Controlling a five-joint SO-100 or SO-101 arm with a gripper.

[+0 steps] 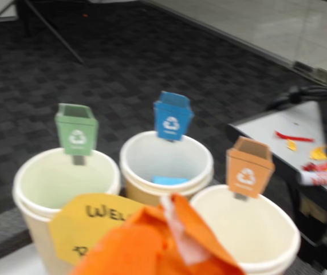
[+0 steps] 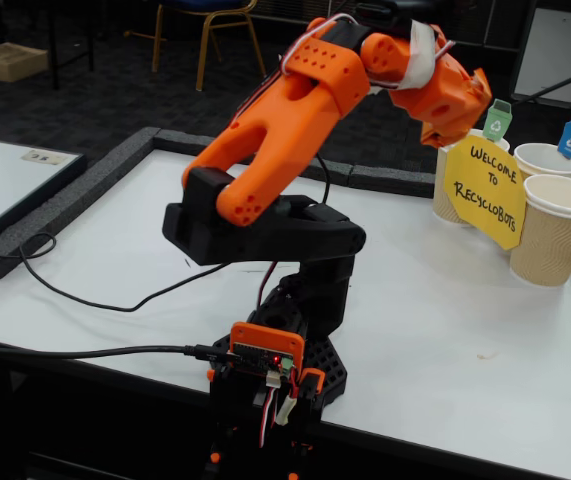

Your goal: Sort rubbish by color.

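Observation:
My own orange gripper fills the bottom of the wrist view, and it is shut. In the fixed view the gripper (image 2: 462, 112) hangs high beside the yellow sign (image 2: 482, 190), just left of the cups. Three beige paper cups stand ahead: the green-tagged cup (image 1: 26, 177), the blue-tagged cup (image 1: 132, 154) and the orange-tagged cup (image 1: 283, 229). A blue piece of rubbish (image 1: 169, 180) lies inside the blue-tagged cup. The green-tagged and orange-tagged cups look empty from here.
The sign (image 1: 89, 223) leans against the green-tagged cup. The cups (image 2: 555, 230) stand at the white table's far right corner, near its dark raised border (image 2: 385, 180). A black cable (image 2: 85, 290) crosses the table's left side. A cluttered side table (image 1: 300, 143) stands beyond.

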